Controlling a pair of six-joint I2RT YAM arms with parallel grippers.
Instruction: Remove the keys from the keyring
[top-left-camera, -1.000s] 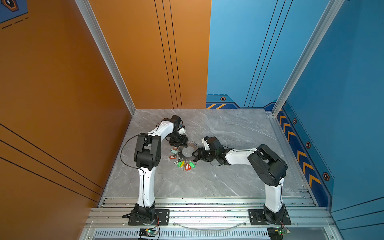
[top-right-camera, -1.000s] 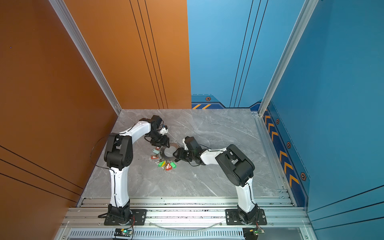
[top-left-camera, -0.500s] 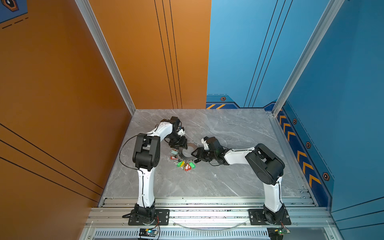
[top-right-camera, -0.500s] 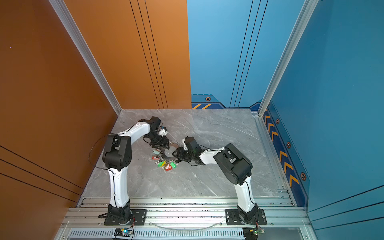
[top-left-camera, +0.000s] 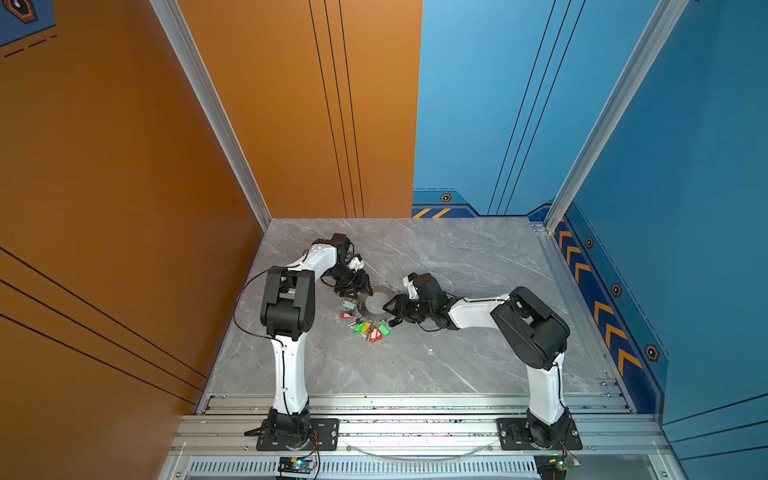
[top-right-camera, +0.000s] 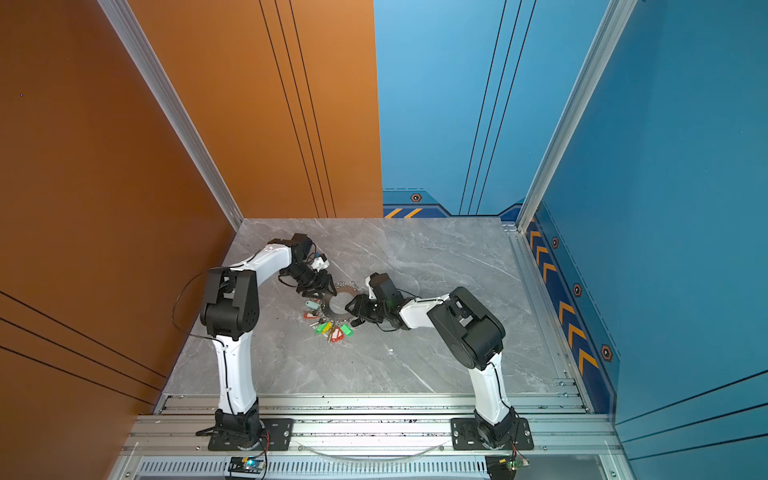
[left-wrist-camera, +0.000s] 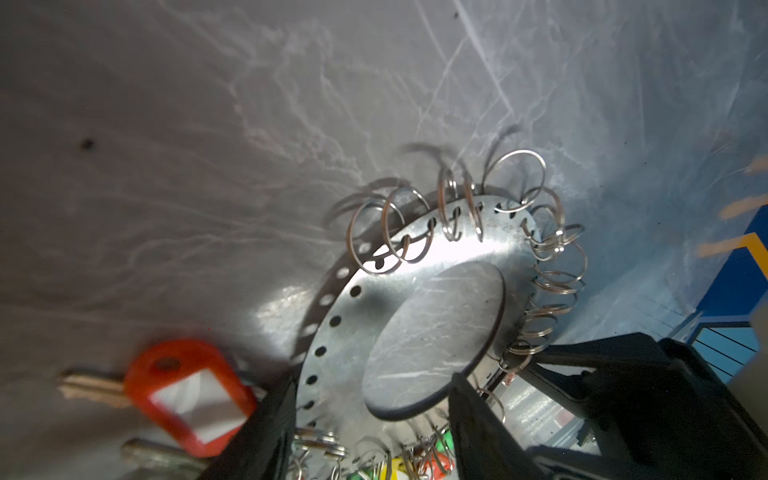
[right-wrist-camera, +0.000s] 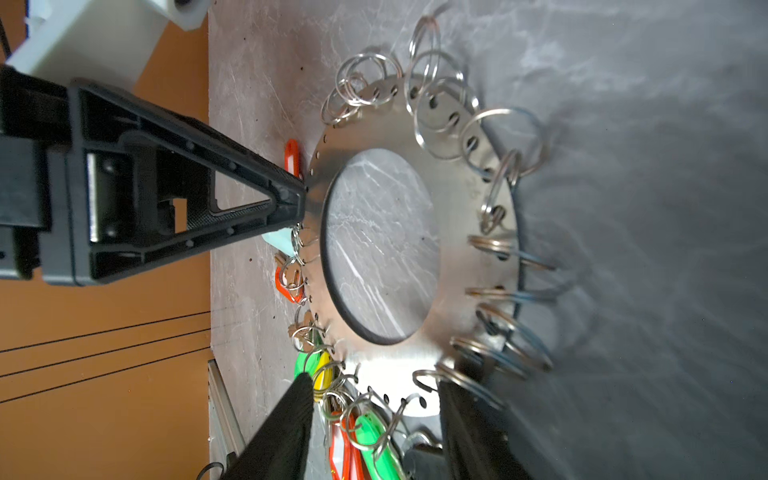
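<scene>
Fanning from flat perforated metal keyring (left-wrist-camera: 347, 332) at 6 o'clock: plastic-tagged keys (top-left-camera: 370, 329). Left gripper (top-left-camera: 360, 289) spread at 10 o'clock; right gripper (top-left-camera: 389, 311) astride rim at 4 o'clock, grip unclear.

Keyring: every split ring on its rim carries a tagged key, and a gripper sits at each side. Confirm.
Not every one: in the right wrist view many split rings on the keyring hang empty; only some carry keys. The left gripper and right gripper do sit at each side.
</scene>
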